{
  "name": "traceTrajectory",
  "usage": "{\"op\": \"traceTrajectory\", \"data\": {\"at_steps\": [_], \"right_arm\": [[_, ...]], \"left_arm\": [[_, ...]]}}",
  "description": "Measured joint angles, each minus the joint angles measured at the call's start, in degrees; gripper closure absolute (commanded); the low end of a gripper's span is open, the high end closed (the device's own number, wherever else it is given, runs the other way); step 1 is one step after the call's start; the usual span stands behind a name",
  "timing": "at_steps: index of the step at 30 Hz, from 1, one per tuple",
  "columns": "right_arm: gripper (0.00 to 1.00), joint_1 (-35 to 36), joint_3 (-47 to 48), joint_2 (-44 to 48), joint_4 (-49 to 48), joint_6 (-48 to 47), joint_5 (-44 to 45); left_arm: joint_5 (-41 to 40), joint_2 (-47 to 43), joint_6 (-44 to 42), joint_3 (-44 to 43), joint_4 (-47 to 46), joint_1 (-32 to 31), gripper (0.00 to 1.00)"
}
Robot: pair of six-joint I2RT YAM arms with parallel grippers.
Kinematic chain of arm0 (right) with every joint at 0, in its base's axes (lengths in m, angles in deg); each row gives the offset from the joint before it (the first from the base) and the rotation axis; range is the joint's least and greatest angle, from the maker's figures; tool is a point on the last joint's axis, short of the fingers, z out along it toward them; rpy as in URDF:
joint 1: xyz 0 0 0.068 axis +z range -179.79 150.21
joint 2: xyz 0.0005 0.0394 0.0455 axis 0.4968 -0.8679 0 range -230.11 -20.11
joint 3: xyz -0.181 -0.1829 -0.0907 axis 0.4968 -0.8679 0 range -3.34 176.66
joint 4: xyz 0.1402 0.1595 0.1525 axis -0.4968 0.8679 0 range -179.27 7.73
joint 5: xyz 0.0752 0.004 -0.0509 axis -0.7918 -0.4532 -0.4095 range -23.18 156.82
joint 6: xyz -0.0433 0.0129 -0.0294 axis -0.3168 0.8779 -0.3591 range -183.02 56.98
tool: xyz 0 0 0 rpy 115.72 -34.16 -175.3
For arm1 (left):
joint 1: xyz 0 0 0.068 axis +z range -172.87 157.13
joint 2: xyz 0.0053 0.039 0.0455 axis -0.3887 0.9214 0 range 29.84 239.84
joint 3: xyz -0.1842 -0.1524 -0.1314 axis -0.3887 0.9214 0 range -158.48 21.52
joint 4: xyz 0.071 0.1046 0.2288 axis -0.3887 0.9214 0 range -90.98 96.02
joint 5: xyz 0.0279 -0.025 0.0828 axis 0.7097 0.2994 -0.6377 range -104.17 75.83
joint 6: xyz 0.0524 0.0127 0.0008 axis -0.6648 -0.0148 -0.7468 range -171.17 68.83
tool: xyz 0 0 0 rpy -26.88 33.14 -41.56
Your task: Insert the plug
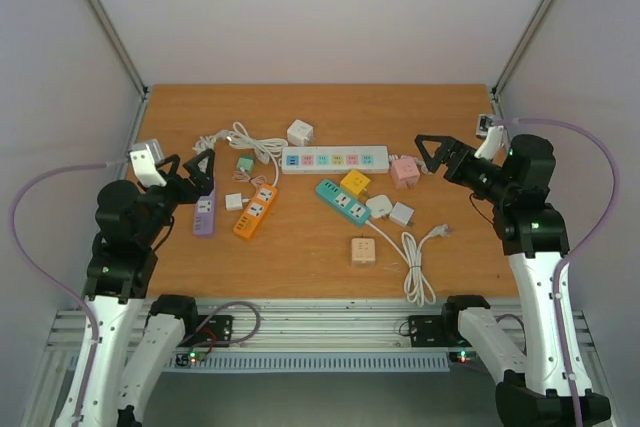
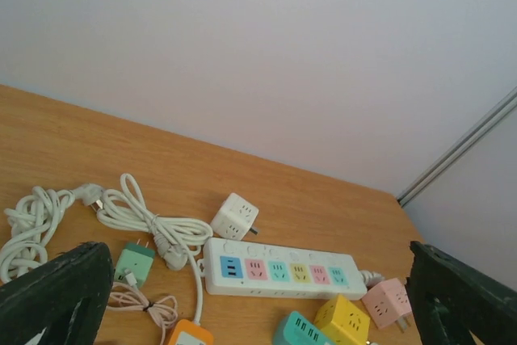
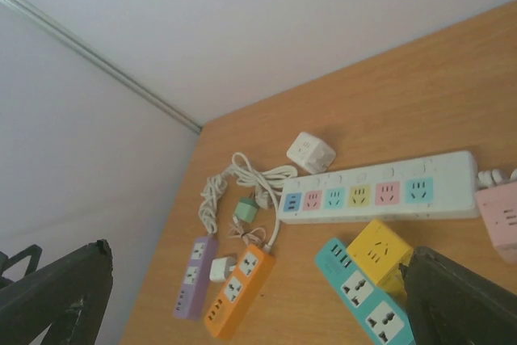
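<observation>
We count four power strips on the bench (image 1: 450, 107): a long white strip (image 1: 335, 159) with six coloured panels lying crosswise at the middle rear, a teal strip (image 1: 343, 201) set diagonally just in front of it, and an orange strip (image 1: 256, 212) and a purple strip (image 1: 204, 213) side by side at the left.

We count four cube adapters. The white cube (image 1: 300, 132) sits behind the white strip, and the pink cube (image 1: 405, 171) is at that strip's right end. The yellow cube (image 1: 355, 184) lies against the teal strip, and the beige cube (image 1: 363, 251) stands alone toward the near edge.

There are four small adapters. A green adapter (image 1: 244, 163) lies left of the white strip, and a small white adapter (image 1: 234, 201) lies between the purple and orange strips. Two white adapters (image 1: 391, 210) lie together right of the teal strip.

We note two white cords: a cable bundle (image 1: 245, 139) at the rear left, and a looped cord (image 1: 418, 272) running from the teal strip toward the near edge.

The plug (image 1: 441, 231) ends that looped cord. It lies loose on the bench, right of the two white adapters, and neither tool touches it.

The left tool (image 1: 190, 165) hangs over the left side near the purple strip, jaws spread wide and holding nothing. The right tool (image 1: 428, 154) hangs over the right side near the pink cube, also spread wide and empty.
</observation>
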Motion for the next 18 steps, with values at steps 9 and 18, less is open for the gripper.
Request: {"op": "traceTrajectory", "data": {"at_steps": [9,18], "right_arm": [[0.05,-0.2,0.0,-3.0,0.4,4.3,-2.2],[0.02,7.9,-2.6,-8.9,0.5,4.1,-0.2]], "left_arm": [[-2.6,1.2,5.7,-1.4,1.6,0.0,0.01],[9.1,1.6,6.1,0.8,-0.7,-0.2,0.01]]}}
